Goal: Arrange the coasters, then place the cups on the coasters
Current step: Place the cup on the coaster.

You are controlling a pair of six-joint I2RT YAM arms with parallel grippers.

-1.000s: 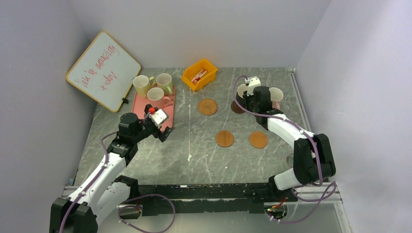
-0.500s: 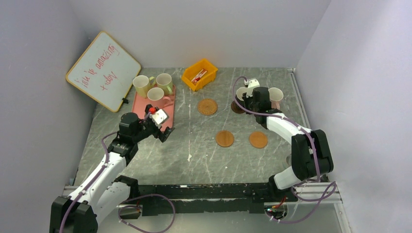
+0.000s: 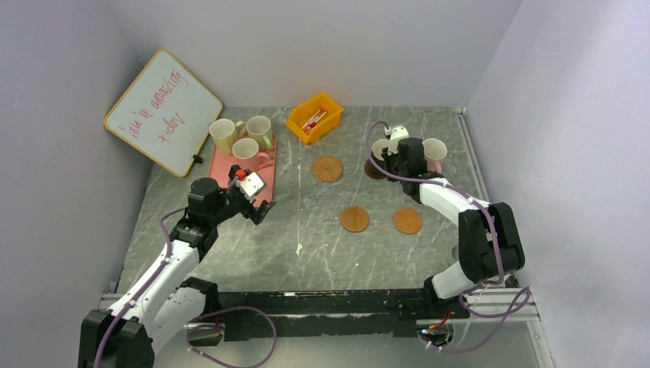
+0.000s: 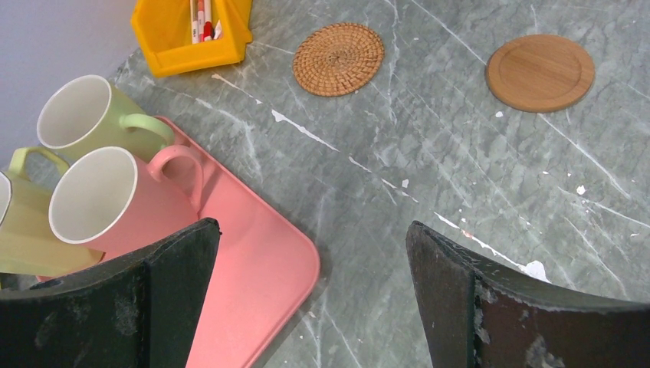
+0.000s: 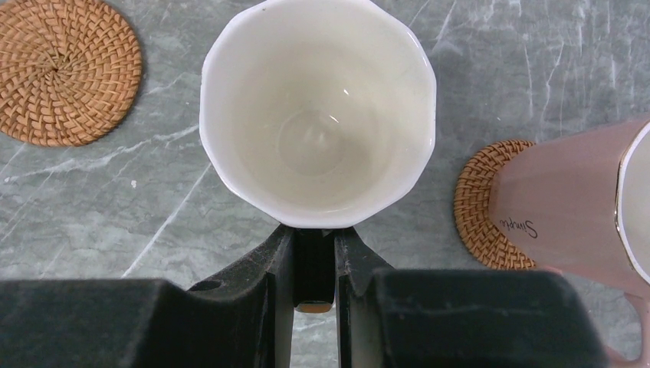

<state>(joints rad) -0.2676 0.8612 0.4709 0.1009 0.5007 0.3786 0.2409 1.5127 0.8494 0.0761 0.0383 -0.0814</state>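
A grey marbled worktop (image 3: 306, 245) is shown from above. Three cups (image 3: 245, 148) are grouped on a pink tray (image 3: 221, 170) at the far left; two wooden coasters (image 3: 354, 218) and a woven coaster (image 3: 327, 168) are spread mid-worktop. From the left wrist, the left claw (image 4: 310, 230) is seen wide open and empty above the tray's corner. From the right wrist, the right claw (image 5: 316, 247) is seen closed on the handle of a white-lined cup (image 5: 318, 115); a pink cup (image 5: 567, 199) is set on a second woven coaster (image 5: 475, 207) beside it.

Pink cup (image 5: 567, 199) cut off at right edge, covering part of woven coaster (image 5: 471, 207) beneath.
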